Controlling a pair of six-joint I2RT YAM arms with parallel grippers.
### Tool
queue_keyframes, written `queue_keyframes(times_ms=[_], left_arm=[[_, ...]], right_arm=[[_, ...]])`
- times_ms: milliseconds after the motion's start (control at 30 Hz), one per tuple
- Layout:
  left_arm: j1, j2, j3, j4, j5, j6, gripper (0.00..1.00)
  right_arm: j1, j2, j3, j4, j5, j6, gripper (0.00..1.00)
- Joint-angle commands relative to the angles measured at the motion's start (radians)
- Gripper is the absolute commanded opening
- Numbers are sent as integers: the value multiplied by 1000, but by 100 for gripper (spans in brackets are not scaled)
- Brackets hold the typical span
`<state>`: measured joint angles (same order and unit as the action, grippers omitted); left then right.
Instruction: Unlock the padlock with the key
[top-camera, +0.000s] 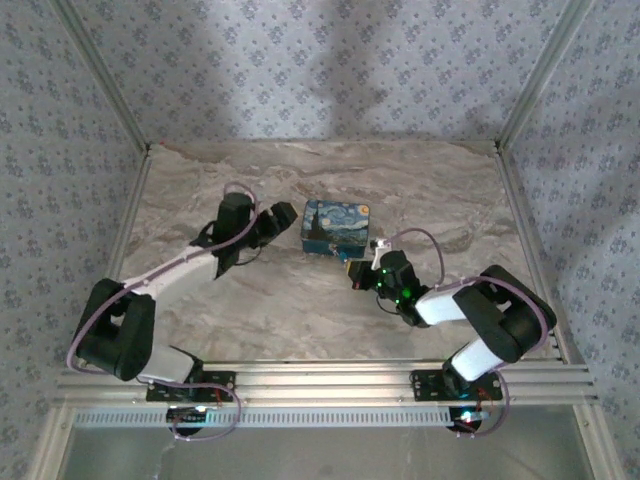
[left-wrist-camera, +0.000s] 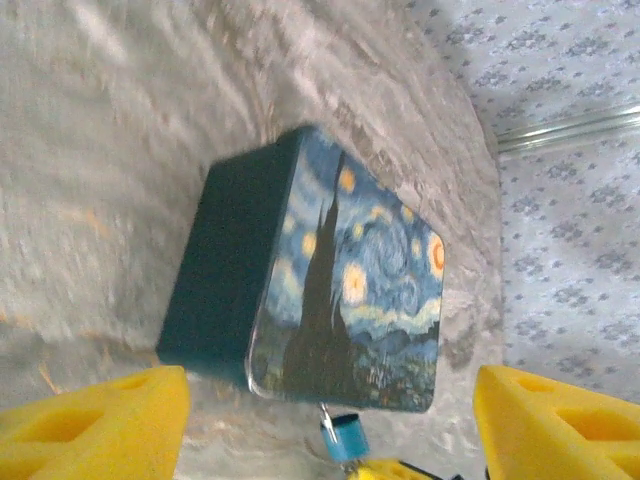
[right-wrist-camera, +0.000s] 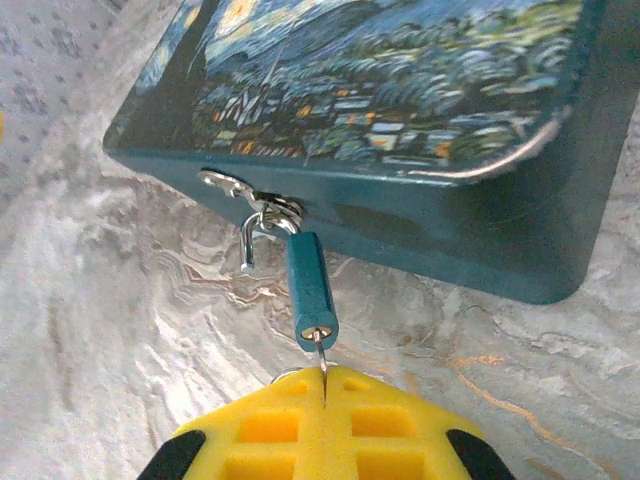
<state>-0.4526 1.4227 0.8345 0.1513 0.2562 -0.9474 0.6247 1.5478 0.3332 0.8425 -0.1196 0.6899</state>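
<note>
Small teal padlock (right-wrist-camera: 311, 288) hangs off the box (right-wrist-camera: 420, 110) front, centre frame, box on the table (right-wrist-camera: 110, 330). The right hand (right-wrist-camera: 323, 405) is pressed together, pinching the key (right-wrist-camera: 321, 361) at the keyhole, probably to turn it. The left hand (left-wrist-camera: 325, 395) is spread in the air beside the box.

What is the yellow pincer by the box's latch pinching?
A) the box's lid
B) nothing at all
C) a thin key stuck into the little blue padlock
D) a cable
C: the right pincer is closed on the thin key, whose tip sits in the end of the teal padlock hanging from the latch of the painted box.
</note>
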Motion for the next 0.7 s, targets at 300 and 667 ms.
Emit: queue_keyframes(times_ms=[300, 667], left_arm=[[33, 443, 544, -431, 243, 392, 80], [35, 583, 600, -436, 217, 406, 68]], right_arm=[[-37, 86, 23, 23, -167, 169, 1], [-58, 117, 39, -3, -198, 164, 8]])
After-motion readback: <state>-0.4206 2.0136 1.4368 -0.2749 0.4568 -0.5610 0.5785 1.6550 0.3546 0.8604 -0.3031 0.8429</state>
